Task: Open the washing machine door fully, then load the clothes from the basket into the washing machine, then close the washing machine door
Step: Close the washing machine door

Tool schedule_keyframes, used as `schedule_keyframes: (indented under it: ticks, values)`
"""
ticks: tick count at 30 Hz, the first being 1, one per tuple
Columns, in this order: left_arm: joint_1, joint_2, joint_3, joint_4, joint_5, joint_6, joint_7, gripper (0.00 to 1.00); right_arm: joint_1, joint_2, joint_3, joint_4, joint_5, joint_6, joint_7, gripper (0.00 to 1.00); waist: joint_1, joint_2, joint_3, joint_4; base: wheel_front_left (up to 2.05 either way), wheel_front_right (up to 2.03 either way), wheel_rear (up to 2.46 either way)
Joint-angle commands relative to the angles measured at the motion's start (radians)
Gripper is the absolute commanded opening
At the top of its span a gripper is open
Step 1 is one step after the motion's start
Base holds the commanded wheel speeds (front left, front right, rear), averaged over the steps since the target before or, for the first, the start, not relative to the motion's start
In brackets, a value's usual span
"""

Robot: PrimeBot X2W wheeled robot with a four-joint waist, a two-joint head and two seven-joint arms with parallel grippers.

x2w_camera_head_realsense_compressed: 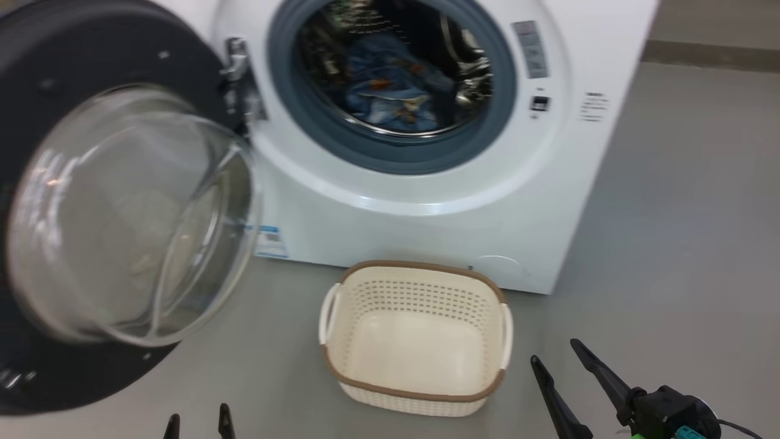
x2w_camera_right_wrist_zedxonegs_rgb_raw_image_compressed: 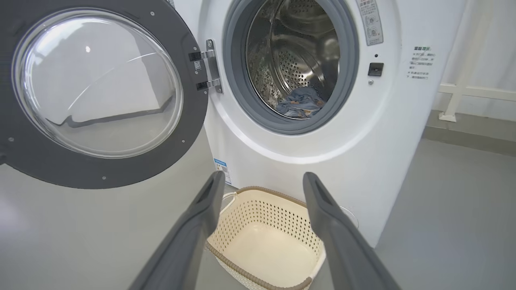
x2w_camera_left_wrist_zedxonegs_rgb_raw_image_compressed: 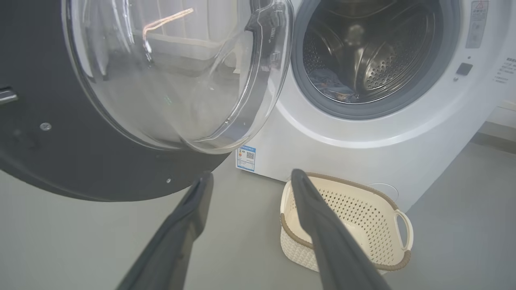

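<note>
Grey floor (x2w_camera_head_realsense_compressed: 670, 213) w/ white rail frame (x2w_camera_right_wrist_zedxonegs_rgb_raw_image_compressed: 475, 92) standing at back right.

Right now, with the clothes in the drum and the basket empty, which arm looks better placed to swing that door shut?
Probably the left. The washing machine door hangs open on the robot's left, with the open left gripper just below its rim. The right gripper sits to the right of the basket, farther from the door.
</note>
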Motion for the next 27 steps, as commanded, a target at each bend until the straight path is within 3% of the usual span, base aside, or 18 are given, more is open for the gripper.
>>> schedule_keyframes:
  ticks: [1,10,27]
  values:
    - [-0.022,0.004,0.029,-0.029,-0.006,0.008,-0.006,1.0,-0.038,-0.012,0.025,-0.021,-0.003,0.002,-0.005,1.0,0.0,0.0,-0.012,0.127,0.0,0.0,0.0]
    - [-0.008,0.004,0.03,-0.031,-0.012,0.014,-0.006,1.0,-0.047,-0.018,0.057,-0.018,0.0,0.002,-0.005,1.0,0.0,0.0,-0.018,0.288,0.0,0.0,0.0]
    - [0.026,0.004,0.057,-0.094,-0.061,0.074,-0.006,1.0,-0.152,-0.058,0.195,0.033,0.04,0.002,-0.005,1.0,0.0,0.0,0.004,0.306,0.0,0.0,0.0]
